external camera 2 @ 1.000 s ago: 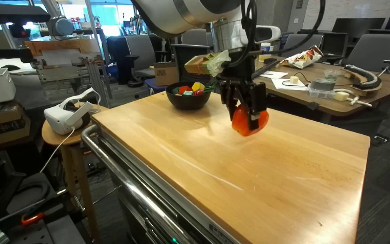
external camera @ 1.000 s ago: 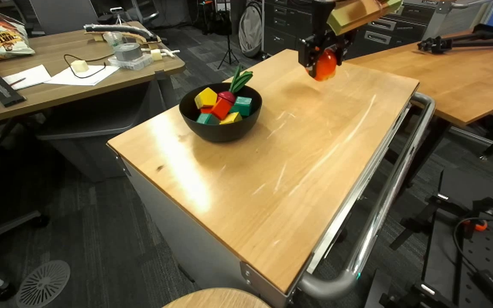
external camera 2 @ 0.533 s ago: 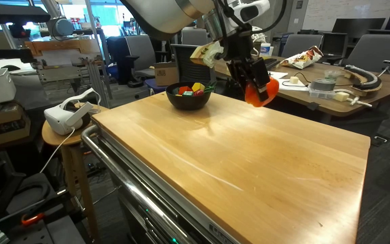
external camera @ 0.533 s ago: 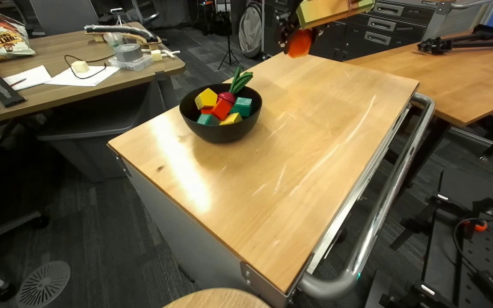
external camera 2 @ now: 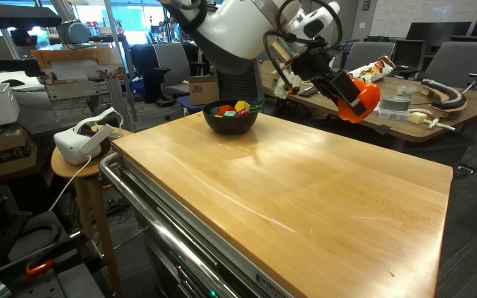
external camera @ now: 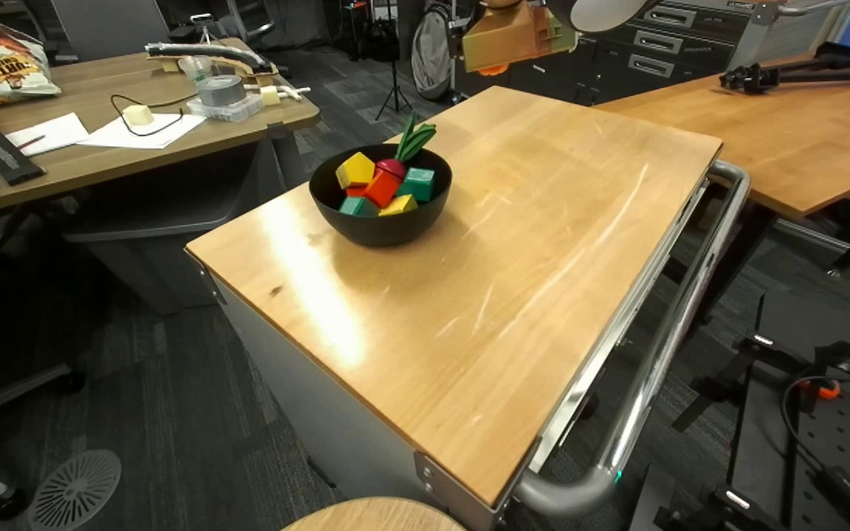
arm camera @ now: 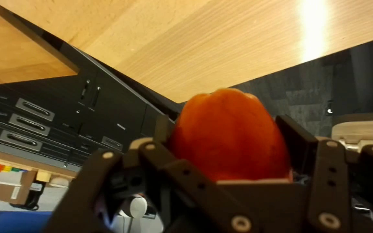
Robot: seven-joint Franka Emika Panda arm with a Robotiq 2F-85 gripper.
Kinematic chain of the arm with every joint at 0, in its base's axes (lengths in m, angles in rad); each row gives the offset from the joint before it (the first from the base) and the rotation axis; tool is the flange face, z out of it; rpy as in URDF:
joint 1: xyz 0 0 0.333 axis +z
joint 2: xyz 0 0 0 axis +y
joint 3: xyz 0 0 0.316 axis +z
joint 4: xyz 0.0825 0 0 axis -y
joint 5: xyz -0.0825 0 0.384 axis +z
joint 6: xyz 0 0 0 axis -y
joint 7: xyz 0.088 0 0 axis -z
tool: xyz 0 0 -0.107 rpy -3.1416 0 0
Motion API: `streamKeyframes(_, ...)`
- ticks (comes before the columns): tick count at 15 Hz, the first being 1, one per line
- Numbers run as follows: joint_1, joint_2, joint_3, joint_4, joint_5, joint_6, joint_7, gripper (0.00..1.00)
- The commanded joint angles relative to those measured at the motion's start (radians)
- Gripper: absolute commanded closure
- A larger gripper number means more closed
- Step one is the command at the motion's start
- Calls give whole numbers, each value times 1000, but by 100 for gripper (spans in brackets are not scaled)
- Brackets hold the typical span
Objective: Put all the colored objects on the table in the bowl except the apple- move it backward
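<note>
The apple (external camera 2: 372, 96), round and red-orange, is held in the air by my gripper (external camera 2: 353, 101). In the wrist view the apple (arm camera: 228, 139) fills the space between both fingers, in front of a corner of the light wood table (arm camera: 186, 55). In an exterior view only a sliver of the apple (external camera: 495, 71) shows below the arm. The black bowl (external camera: 384, 234) stands on the table (external camera: 543, 258) and also shows in an exterior view (external camera 2: 231, 126). It holds yellow (external camera: 356, 170), red (external camera: 383, 188) and green (external camera: 419, 181) blocks and the dark-red fruit (external camera: 392, 166) with its green stem.
A metal rail (external camera: 665, 346) runs along one table edge. A cluttered desk (external camera: 277, 122) and a longer wooden desk (external camera: 801, 133) stand nearby. Dark drawer cabinets (arm camera: 108, 106) show beyond the table. A white headset (external camera 2: 79, 142) lies on a stool (external camera 2: 58, 163).
My gripper has risen and moved away with the apple, from low over the table to near its edge, tilting as it went. The bowl and its contents have not moved.
</note>
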Motion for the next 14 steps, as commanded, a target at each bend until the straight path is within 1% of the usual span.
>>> streamKeyframes(1, -3, 80, -1, 85, -26, -75, 121, 45)
streamKeyframes(5, -31, 122, 4, 87, 3, -126, 173, 45)
streamKeyframes(9, -66, 149, 11, 97, 48, -140, 203, 45)
streamKeyframes(14, -61, 171, 4, 126, 34, -159, 241, 45)
